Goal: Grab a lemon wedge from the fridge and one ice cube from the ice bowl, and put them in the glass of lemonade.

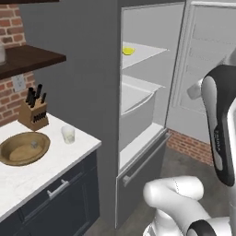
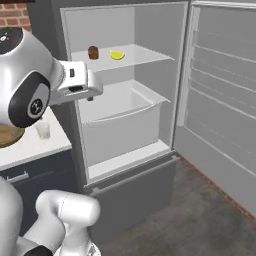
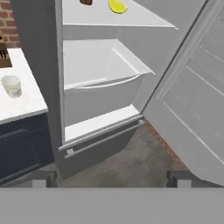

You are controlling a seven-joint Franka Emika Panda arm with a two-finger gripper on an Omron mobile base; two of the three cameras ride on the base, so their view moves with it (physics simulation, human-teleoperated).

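Fingers [image 3: 43, 179] spread wide and empty, the gripper [image 3: 111, 180] hangs before the open fridge [image 2: 150, 125], where the lemon wedge [image 2: 117, 54] sits on the upper shelf beside a brown lump [image 2: 93, 52]. Left of the fridge, the glass of lemonade [image 1: 68, 134] and the ice bowl [image 1: 24, 148] wait on the counter; apparently neither item has been collected.

lemon wedge [image 3: 117, 5] and brown lump [image 3: 86, 1] cut by hand view's top edge, ice cube [image 1: 34, 144] tiny
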